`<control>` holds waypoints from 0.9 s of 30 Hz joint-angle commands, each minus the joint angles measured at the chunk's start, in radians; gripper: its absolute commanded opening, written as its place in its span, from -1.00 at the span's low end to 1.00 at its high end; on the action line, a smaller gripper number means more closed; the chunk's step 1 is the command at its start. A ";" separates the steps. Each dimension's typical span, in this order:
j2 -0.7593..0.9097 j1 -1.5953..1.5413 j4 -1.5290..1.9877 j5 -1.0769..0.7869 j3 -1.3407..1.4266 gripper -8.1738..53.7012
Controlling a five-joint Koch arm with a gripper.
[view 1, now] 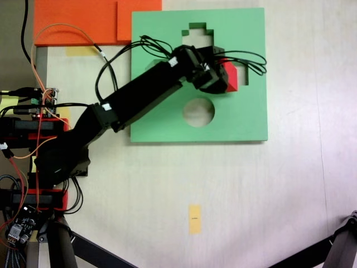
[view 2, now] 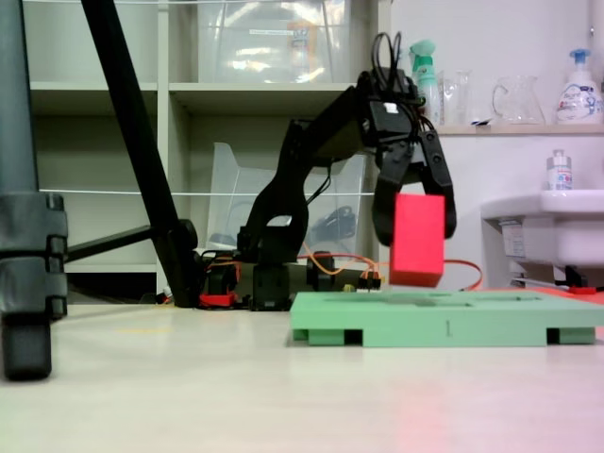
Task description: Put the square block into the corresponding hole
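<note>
My gripper [view 1: 222,78] is shut on the square block [view 1: 231,76], a bright red foam block taller than it is wide, over the right part of the green foam board [view 1: 167,120]. In a fixed view from the side, the gripper [view 2: 415,232] holds the block [view 2: 417,241] between both fingers, with its underside a little above the board [view 2: 444,326]. The square hole [view 1: 244,72] shows partly at the block's right edge, and the block covers the rest of it. A cross-shaped cutout [view 1: 198,32] and a rounded cutout [view 1: 199,111] are also in the board.
An orange foam sheet [view 1: 78,22] lies at the back left, touching the board. A yellow tape strip [view 1: 194,218] is on the table in front. Tripod legs [view 1: 89,251] cross the near corners. Cables and electronics [view 1: 33,106] sit by the arm's base.
</note>
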 commanded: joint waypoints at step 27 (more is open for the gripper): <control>-0.137 -0.071 -0.183 0.198 -0.091 -0.28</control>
